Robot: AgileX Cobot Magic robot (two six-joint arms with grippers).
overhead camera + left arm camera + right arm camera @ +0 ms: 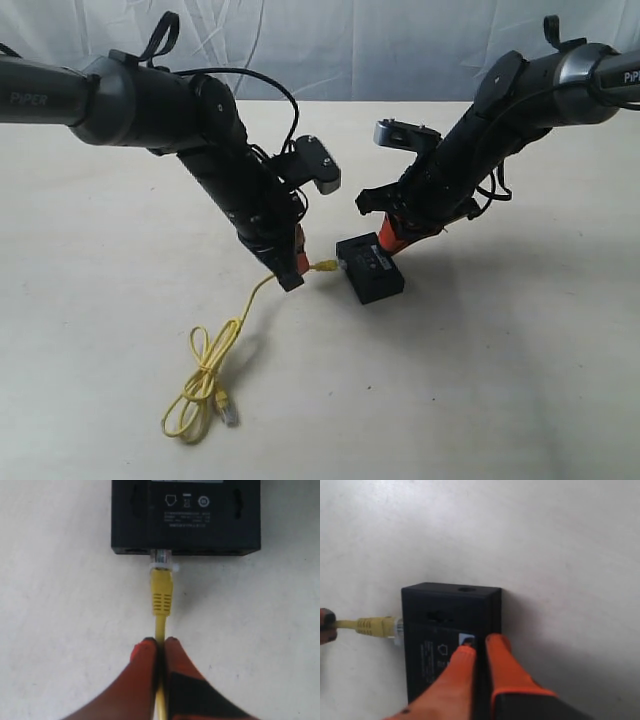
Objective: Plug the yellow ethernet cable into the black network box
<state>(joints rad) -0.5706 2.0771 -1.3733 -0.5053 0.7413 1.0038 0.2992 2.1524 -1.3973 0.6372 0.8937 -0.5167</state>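
Left claw (159, 646) is pinched closed on the cable (161, 592) just behind its yellow boot, holding the clear plug (161, 557) square to the edge of the box (200, 530). Right claw (480, 644), fingers drawn together and gripping nothing, presses on the box's top, seemingly to steady it on the tabletop (500, 380). Insertion looks mostly done: the plug's tip sits in the port, but clear plastic shows outside, so a last push and the release of both claws likely remain, while the cable's slack lies looped well apart.
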